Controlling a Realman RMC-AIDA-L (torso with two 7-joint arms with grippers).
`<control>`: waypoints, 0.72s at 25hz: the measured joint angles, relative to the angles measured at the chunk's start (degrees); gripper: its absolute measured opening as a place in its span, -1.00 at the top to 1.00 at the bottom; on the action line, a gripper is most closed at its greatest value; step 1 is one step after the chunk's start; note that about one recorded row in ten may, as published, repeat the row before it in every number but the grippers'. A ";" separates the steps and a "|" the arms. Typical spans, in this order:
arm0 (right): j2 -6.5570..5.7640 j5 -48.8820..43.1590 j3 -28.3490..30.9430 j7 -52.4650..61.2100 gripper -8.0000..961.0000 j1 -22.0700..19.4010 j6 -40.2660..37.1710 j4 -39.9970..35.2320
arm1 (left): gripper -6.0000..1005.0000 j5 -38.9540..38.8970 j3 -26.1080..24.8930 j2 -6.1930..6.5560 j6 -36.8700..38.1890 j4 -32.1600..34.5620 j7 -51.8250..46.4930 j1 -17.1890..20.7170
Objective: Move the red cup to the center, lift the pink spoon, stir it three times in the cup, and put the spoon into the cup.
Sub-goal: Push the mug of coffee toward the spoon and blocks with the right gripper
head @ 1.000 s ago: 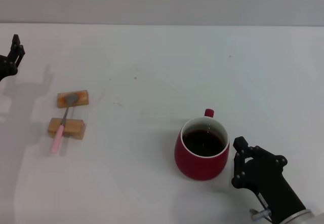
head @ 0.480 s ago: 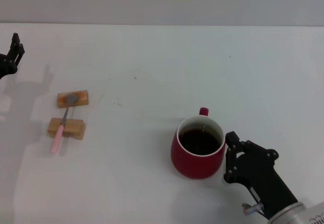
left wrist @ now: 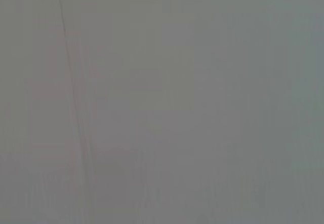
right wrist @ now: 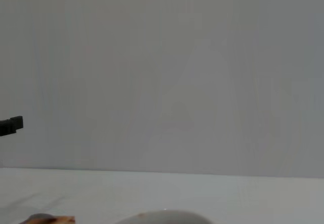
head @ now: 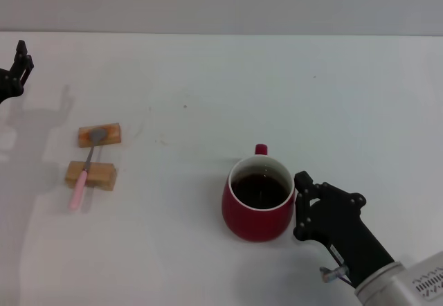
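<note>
The red cup [head: 256, 219], a dark-red mug with a white rim and dark inside, stands right of the table's middle with its handle pointing away from me. My right gripper [head: 300, 208] rests against the cup's right side, low over the table. Far to the left, the pink spoon [head: 77, 193] lies across two tan wooden blocks, its grey bowl on the far block [head: 104, 134] and its pink handle over the near block [head: 97, 175]. At the far left edge my left gripper [head: 16, 70] hangs well away from the spoon. In the right wrist view a pale curve [right wrist: 164, 215] shows, probably the cup's rim.
The white table [head: 208, 91] runs back to a grey wall. The right wrist view also catches a black piece of the left gripper [right wrist: 11, 125] and a block's top [right wrist: 48, 218]. The left wrist view is plain grey.
The red cup has slid left and slightly away from me, with my right gripper following against its right side. The left gripper has barely shifted. The spoon and blocks have not moved.
</note>
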 joint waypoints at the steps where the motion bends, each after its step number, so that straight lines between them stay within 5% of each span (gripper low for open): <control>1: 0.00 0.00 0.00 0.15 0.98 0.29 0.21 -0.10 | -0.59 -0.03 0.00 0.01 0.00 -0.01 0.00 -0.01; 18: 0.00 -0.78 0.75 0.24 0.98 -2.11 -0.10 -0.24 | -0.58 -0.10 0.00 -0.13 0.00 -0.14 0.00 0.04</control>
